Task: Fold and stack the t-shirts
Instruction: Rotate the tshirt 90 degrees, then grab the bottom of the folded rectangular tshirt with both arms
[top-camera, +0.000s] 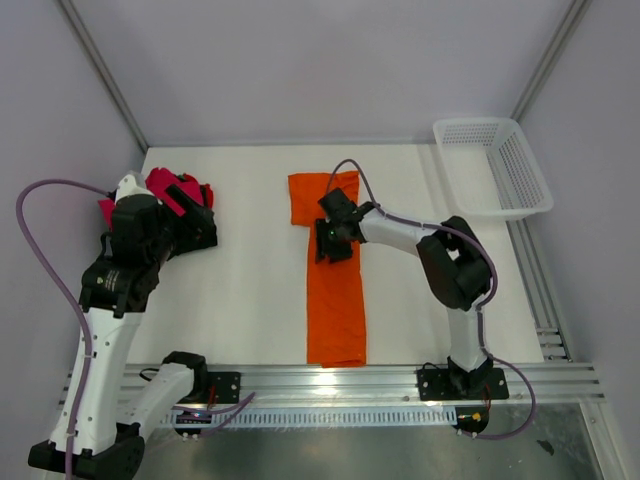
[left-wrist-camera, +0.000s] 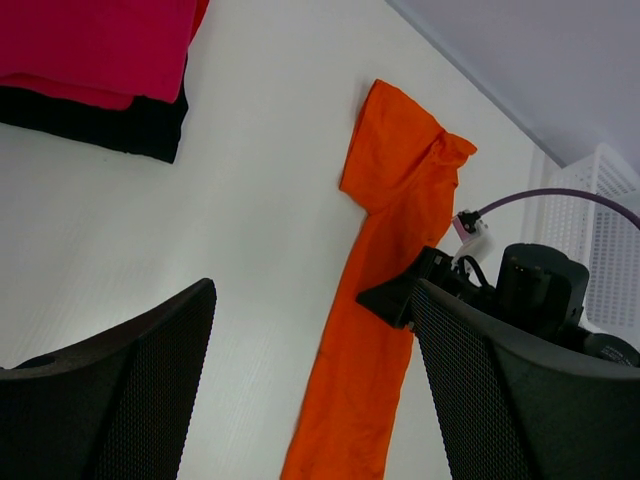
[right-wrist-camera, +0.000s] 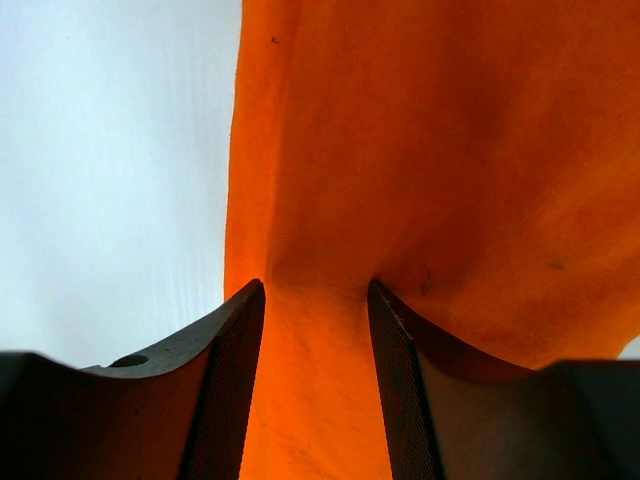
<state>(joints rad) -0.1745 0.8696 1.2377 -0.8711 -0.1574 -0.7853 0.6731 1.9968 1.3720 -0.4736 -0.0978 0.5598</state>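
The orange t-shirt lies as a long narrow strip down the middle of the table, also seen in the left wrist view. My right gripper is down on its upper part, and in the right wrist view the jaws are part open on the orange cloth. The magenta-pink t-shirt lies folded at the far left on the black t-shirt, and shows in the left wrist view too. My left gripper hovers beside that stack, open and empty.
A white mesh basket stands at the back right corner, its edge visible in the left wrist view. The right arm and its purple cable reach over the orange strip. A metal rail runs along the near table edge.
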